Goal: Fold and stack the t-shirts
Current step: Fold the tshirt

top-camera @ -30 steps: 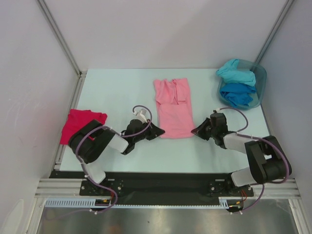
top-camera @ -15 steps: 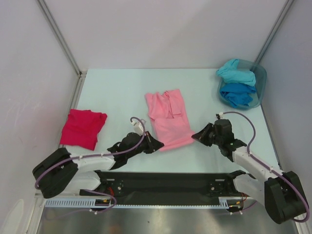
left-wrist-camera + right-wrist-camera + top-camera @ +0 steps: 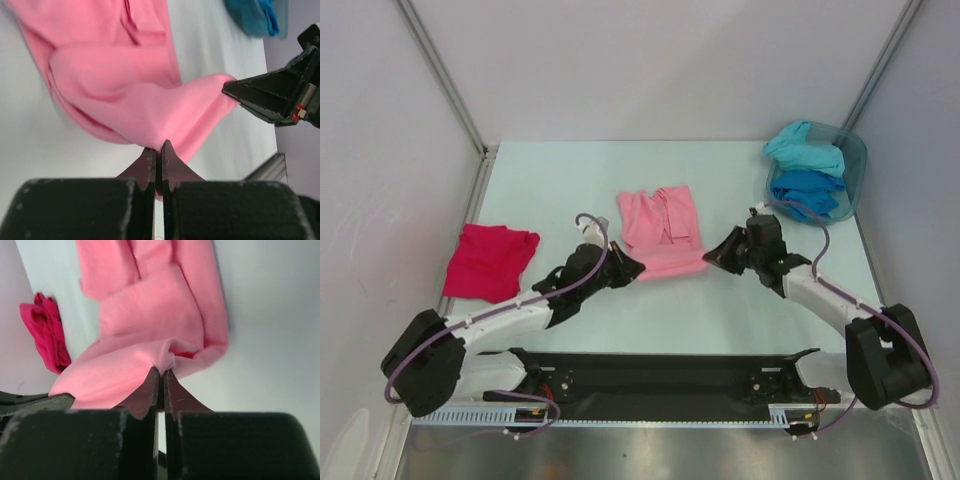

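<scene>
left jaws: pinching pink t-shirt (image 3: 660,232) hem corner
right jaws: pinching other hem corner
hidden: cloth edge inside both pinches
room: bare table (image 3: 720,310) behind jaws

Both arms reaching forward, left claw (image 3: 630,268) pinched closed, right claw (image 3: 713,258) pinched closed

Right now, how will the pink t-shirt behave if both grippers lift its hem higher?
Probably floppy: the pink t-shirt bunches in folds between the left gripper and right gripper. Likely light, since thin pinches hold it. It may slide on the smooth table.
</scene>
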You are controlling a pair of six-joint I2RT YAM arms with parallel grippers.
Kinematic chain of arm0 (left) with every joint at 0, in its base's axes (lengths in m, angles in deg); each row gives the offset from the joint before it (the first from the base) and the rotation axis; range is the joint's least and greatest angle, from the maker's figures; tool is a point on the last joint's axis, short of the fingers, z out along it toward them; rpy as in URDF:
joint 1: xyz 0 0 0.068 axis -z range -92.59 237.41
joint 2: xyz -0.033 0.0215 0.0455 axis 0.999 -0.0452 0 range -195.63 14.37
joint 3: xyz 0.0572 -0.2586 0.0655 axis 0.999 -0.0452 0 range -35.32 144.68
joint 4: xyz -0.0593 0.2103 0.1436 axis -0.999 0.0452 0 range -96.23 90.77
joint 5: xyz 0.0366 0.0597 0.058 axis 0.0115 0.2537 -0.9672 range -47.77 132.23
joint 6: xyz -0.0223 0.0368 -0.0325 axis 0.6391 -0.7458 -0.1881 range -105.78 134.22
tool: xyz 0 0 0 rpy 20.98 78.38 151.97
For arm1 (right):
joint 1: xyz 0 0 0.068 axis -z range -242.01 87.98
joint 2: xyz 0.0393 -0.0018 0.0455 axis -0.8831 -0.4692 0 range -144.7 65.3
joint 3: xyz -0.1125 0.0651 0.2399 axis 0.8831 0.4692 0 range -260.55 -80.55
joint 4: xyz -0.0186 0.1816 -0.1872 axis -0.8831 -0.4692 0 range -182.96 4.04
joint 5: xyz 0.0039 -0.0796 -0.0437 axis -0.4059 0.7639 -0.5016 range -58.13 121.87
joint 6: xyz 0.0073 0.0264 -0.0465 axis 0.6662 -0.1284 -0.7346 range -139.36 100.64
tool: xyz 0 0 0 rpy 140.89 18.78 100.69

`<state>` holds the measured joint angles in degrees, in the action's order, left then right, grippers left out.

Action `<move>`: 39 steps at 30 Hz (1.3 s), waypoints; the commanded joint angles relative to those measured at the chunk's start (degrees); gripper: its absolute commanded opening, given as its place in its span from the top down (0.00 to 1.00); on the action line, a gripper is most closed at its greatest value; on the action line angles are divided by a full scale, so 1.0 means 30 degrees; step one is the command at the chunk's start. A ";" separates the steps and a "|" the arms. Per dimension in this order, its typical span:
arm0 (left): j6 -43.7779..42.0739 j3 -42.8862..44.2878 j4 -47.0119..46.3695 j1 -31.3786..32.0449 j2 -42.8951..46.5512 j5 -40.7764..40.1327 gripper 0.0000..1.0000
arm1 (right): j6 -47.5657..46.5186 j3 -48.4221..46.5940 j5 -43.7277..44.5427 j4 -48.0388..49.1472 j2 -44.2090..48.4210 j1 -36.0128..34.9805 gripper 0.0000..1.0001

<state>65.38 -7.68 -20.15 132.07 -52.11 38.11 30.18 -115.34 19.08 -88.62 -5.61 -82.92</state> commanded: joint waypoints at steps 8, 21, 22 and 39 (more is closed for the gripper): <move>-0.2872 0.5199 0.1503 -0.3226 -0.3209 0.0961 1.00 | -0.0547 -0.7561 0.0721 0.1413 -0.5567 0.0698 1.00; -0.4160 1.0056 0.1384 -0.6682 -0.9388 0.2632 1.00 | -0.0165 -1.3830 0.0575 0.1091 -1.2013 0.1342 1.00; -0.4190 1.0471 0.1501 -0.6830 -0.9799 0.2981 1.00 | -0.0107 -1.4589 0.0516 0.1003 -1.2364 0.1402 1.00; -0.5216 1.6744 0.3729 -0.8032 -1.4930 0.3133 0.48 | 0.0157 -2.0482 -0.0040 -0.0315 -1.7756 0.1549 0.87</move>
<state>51.00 39.95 -9.81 108.47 -96.04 47.97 30.27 -172.52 19.32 -89.52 -57.22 -78.51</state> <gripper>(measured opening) 0.501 0.115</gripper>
